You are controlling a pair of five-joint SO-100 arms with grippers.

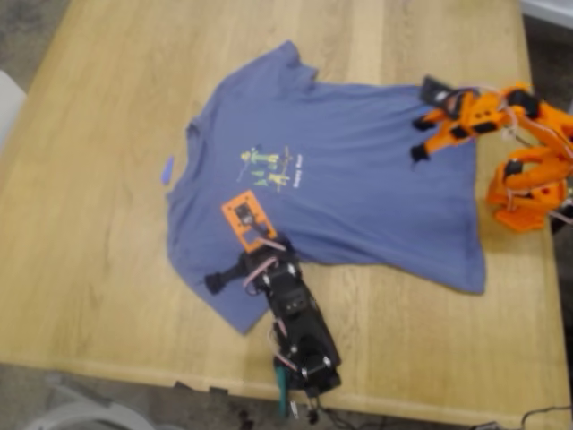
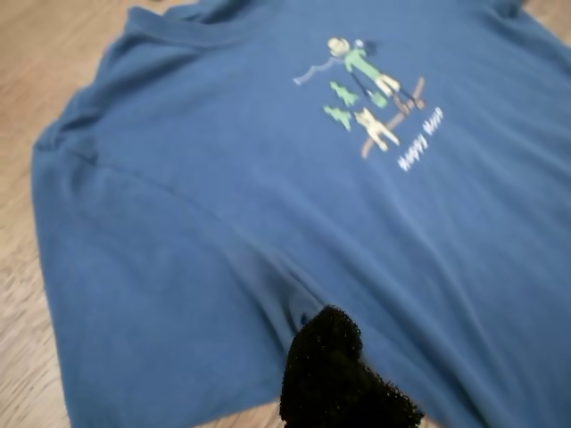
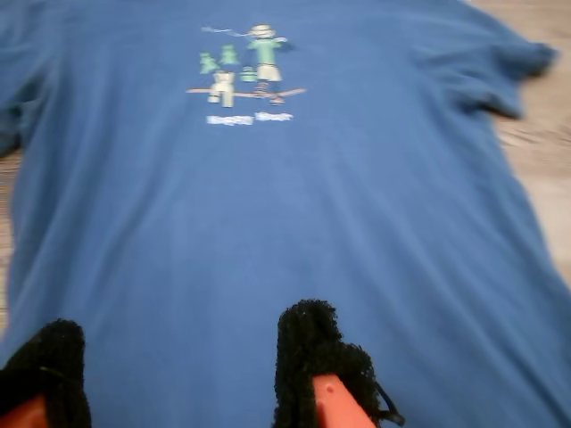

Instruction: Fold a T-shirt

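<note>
On one table [image 1: 107, 296], one T-shirt [image 1: 358, 188]; second end effector [image 3: 187, 374] spread, first's state unclear.

Light wooden plank table [image 1: 107, 296] carries a slate-blue short-sleeved cotton T-shirt [image 1: 376, 188], spread flat, print side up, collar toward the exterior view's left. Small blue tape scrap [image 1: 167, 169] lies on the bare wood just beside the collar. Orange arm base [image 1: 528, 202] sits at the exterior view's right edge.
</note>
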